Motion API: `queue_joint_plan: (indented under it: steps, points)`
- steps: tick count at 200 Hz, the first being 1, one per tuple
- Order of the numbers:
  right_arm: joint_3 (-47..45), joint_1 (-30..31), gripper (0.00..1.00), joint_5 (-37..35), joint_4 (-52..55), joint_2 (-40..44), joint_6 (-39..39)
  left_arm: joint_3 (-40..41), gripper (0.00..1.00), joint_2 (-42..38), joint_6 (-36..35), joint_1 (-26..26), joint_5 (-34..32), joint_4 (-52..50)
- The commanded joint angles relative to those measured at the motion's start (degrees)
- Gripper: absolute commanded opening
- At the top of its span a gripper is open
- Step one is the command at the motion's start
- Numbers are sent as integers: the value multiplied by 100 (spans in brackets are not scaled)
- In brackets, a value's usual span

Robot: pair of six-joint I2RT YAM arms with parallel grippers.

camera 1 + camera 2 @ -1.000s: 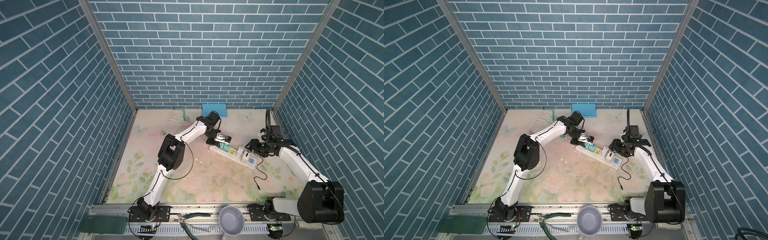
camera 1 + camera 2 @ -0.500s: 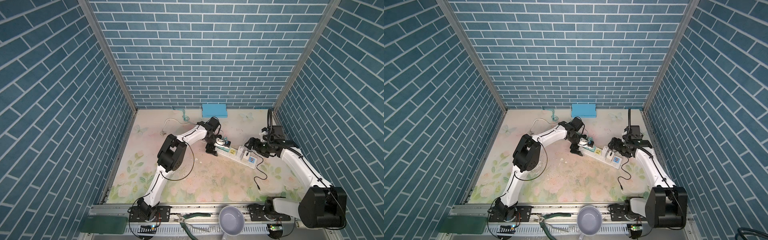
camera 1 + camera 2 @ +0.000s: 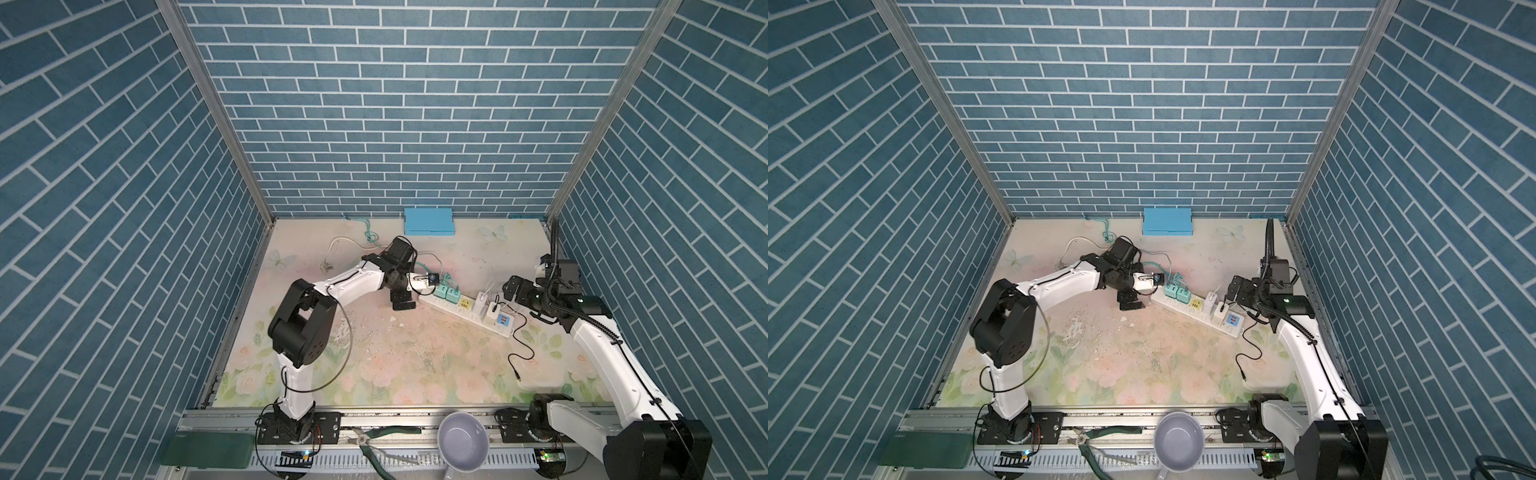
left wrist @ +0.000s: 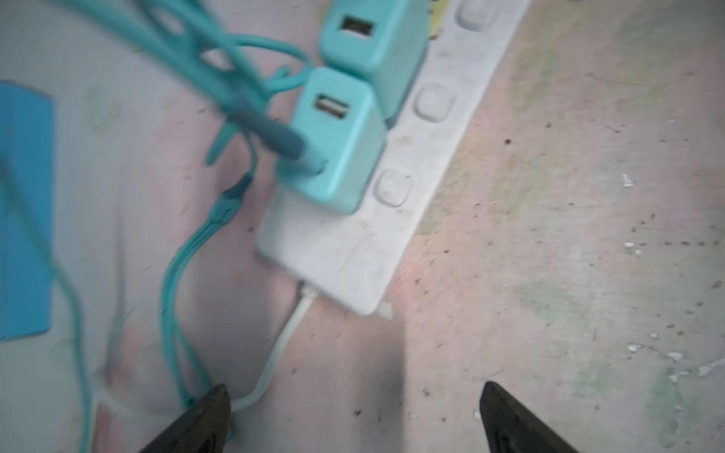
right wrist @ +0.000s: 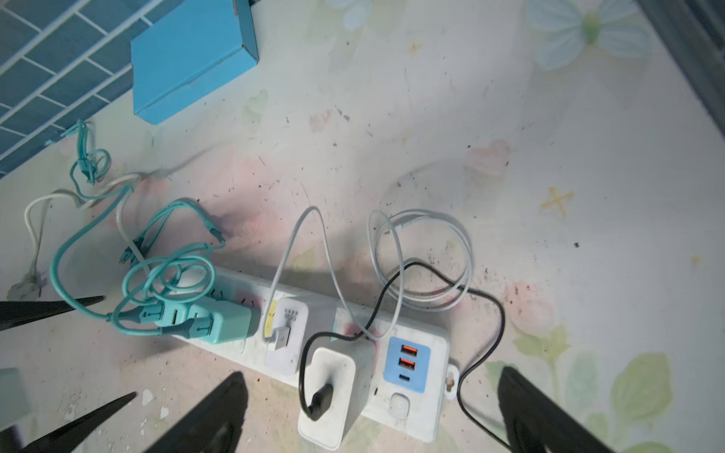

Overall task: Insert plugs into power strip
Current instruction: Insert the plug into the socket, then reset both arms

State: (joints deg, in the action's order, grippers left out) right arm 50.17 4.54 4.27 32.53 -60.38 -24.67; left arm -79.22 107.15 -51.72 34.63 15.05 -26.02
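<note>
Noting left claw (image 4: 353, 388) and right claw (image 5: 372, 372) spread, empty; teal cable (image 4: 168, 290) beside left claw could snag, dragging plugs (image 4: 341, 137) loose.

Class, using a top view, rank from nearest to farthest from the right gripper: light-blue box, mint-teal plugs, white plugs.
1. White plugs, beside the right gripper.
2. Mint-teal plugs, farther along the power strip.
3. Light-blue box, against the back wall.
</note>
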Motion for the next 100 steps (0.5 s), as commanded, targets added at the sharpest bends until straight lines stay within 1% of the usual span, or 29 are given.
queue_joint_plan:
  steps: [1,19,30,43,53,66,77,92,100]
  points:
    - [-89,-17,99,-493,-293,160,277,304,100,-511,719,-96,-517,586]
    - [4,-18,99,-708,-310,250,282,518,100,-702,816,-128,-492,608]
    - [59,-15,99,-770,-310,288,283,635,100,-746,930,-131,-625,688]
    - [115,-15,99,-918,-273,344,234,737,100,-802,1110,-136,-1084,737]
    - [88,-14,99,-1065,-294,433,172,892,100,-929,1362,-196,-1523,972]
    - [11,-14,99,-1446,-359,585,85,1217,100,-1188,1762,-396,-1804,1382]
    - [-93,-14,99,-1873,-472,763,34,1427,100,-1499,2159,-632,-2013,1662]
    - [-403,-14,99,-2465,-868,1154,35,1911,100,-2065,2719,-926,-2580,2281]
    - [-648,-15,99,-2548,-1215,1417,206,2259,100,-2454,2944,-1083,-2829,2740]
